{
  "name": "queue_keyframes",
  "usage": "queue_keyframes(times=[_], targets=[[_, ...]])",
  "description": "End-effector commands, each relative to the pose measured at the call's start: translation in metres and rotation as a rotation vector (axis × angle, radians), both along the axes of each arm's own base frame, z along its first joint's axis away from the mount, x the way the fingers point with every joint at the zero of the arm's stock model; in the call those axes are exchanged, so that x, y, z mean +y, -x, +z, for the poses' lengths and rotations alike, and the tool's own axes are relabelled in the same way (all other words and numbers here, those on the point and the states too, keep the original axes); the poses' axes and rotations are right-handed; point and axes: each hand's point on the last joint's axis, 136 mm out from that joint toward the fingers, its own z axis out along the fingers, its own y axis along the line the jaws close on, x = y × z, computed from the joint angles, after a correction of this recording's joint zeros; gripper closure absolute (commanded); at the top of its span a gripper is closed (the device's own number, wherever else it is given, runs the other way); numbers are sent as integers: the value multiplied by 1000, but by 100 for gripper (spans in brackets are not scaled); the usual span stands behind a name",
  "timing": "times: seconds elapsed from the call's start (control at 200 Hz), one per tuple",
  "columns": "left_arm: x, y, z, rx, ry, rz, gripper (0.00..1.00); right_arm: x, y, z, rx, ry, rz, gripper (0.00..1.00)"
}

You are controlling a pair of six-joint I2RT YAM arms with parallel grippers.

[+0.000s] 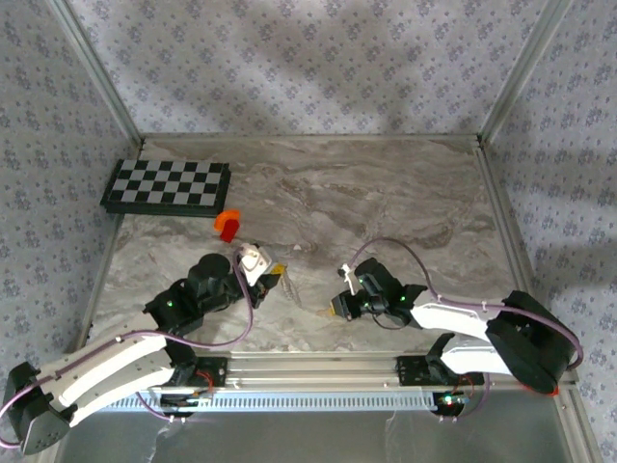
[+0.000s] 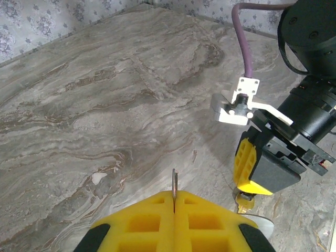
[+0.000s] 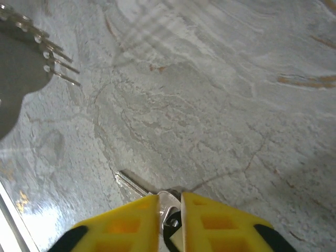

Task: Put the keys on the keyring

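In the left wrist view my left gripper [image 2: 174,195] is shut on the keyring [image 2: 174,182], a thin silvery strip seen edge-on that pokes up from between the yellow fingers [image 2: 142,220]. My right gripper [image 3: 169,198] is slightly open around the key [image 3: 131,185]. The key's silver blade lies flat on the marble and points away to the left, while its head with a black part sits between the pads. From above, the left gripper [image 1: 273,280] and right gripper [image 1: 335,307] hang over the table's near middle, a short gap apart. The right gripper's yellow fingers [image 2: 245,165] stand right of the keyring.
An orange-red block [image 1: 228,225] lies behind the left gripper. A black-and-white checkerboard [image 1: 166,185] sits at the back left. Patterned walls and an aluminium frame [image 1: 492,193] bound the marble table [image 1: 386,193]. A metal rail [image 1: 318,367] runs along the near edge.
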Motion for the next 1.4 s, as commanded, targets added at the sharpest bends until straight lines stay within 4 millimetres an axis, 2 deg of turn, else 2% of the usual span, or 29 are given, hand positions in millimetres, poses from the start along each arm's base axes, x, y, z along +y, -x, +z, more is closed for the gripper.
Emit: queue_keyframes(times=[0.0,0.115,0.185,0.555,0.795,1.104,1.394], targets=[[-3,-1,25,-45,76,-9,100,-2,-4,13,22,1,-17,71],[-3,-1,26,-47,79,-10,100,-7,-9,22,31,14,-34,62],[-3,-2,24,-45,75,-9,100,-9,-11,24,51,36,-29,60],[-3,-3,21,-40,65,-5,100,3,1,10,211,157,63,62],[-3,-4,23,-46,72,-6,100,6,1,1,213,235,80,69],[-2,-4,25,-51,75,-4,100,2,1,-2,203,293,99,86],[-2,-4,24,-50,74,-6,100,5,1,-3,198,292,119,88]])
